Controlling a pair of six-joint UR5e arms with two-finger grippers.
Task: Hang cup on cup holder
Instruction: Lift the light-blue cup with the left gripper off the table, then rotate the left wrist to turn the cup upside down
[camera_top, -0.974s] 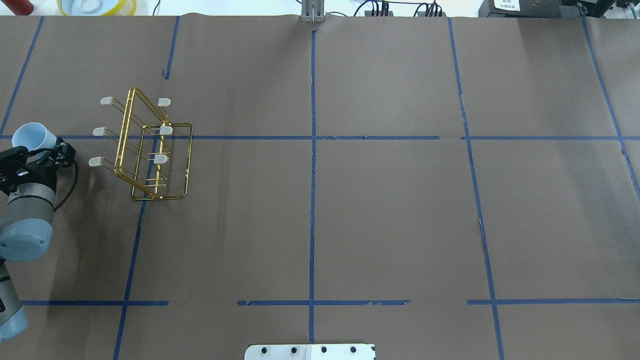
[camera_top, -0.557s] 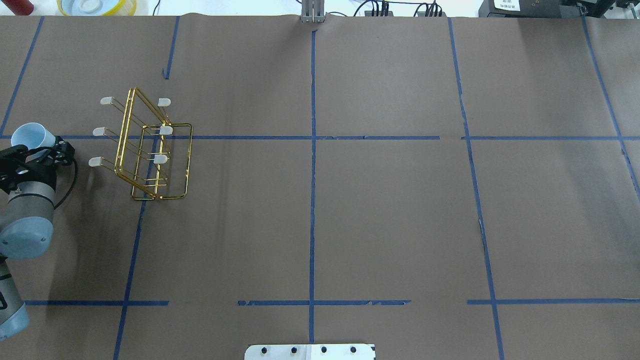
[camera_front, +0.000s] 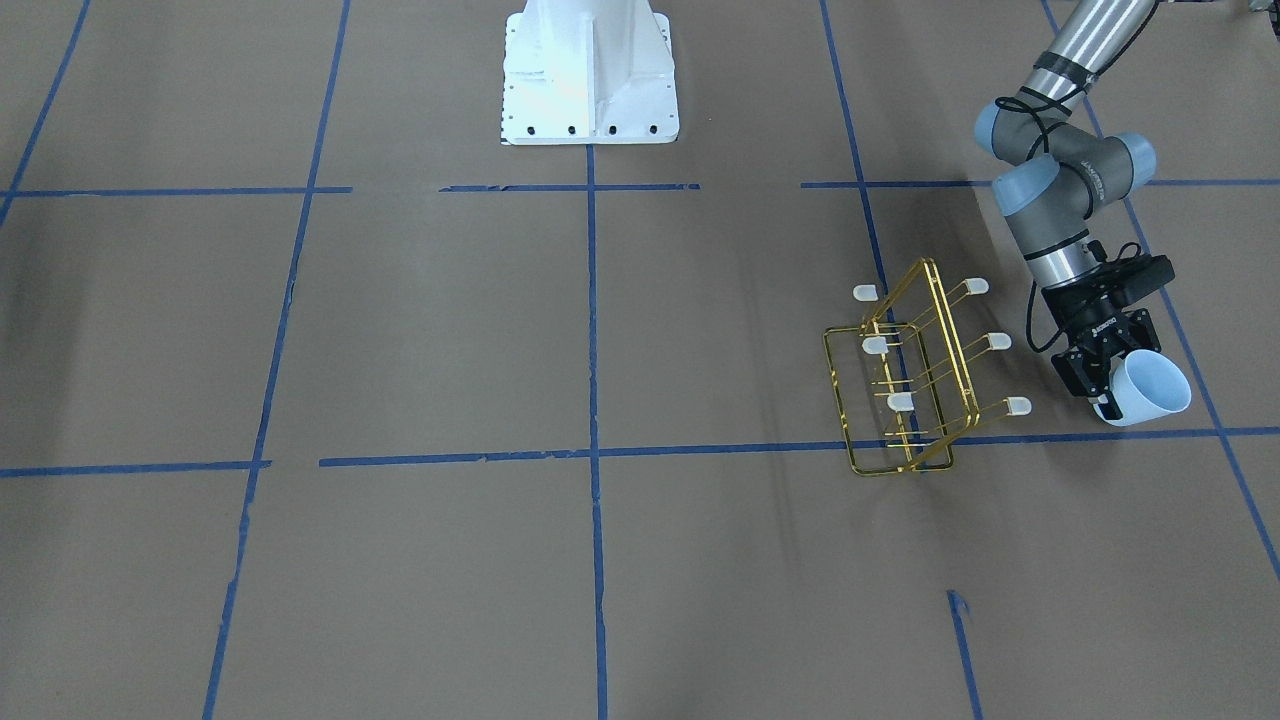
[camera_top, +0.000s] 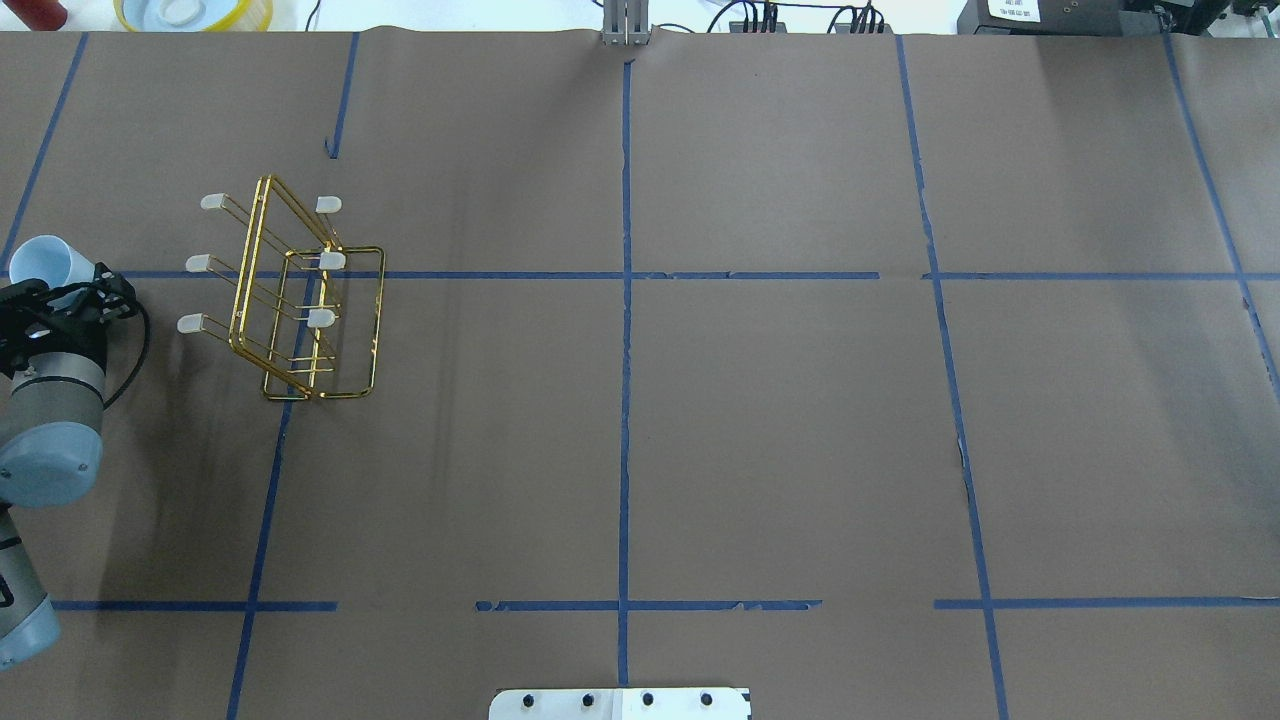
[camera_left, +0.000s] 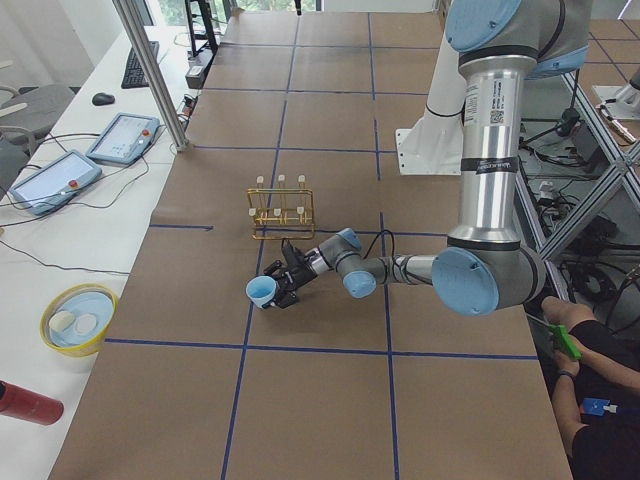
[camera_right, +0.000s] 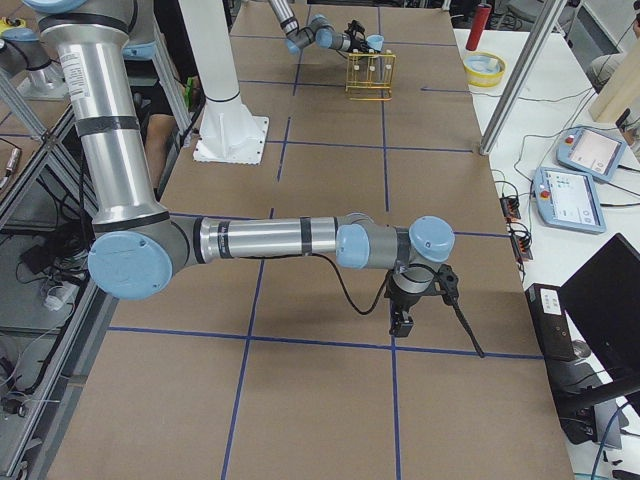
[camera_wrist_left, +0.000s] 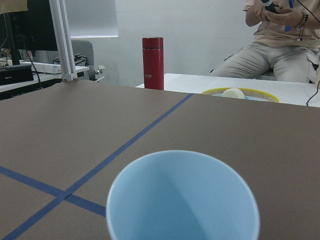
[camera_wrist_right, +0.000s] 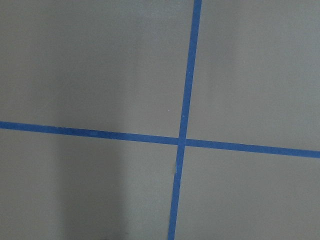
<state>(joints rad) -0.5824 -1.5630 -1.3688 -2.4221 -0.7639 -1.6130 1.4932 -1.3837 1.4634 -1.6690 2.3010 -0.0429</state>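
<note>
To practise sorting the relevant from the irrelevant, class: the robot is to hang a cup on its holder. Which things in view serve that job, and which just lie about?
For the job: the cup, held in the left gripper; the cup holder, standing beside them.

Lying about: red bottle; yellow bowl; the right gripper, far from both.

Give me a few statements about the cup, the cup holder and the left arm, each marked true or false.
1. The left pincer grips the cup. True.
2. The cup holder has six white-capped prongs. True.
3. The cup hangs on one of the prongs. False: it is held beside the cup holder, apart from it.
4. The cup's mouth faces the cup holder. False: it faces away from it.
</note>
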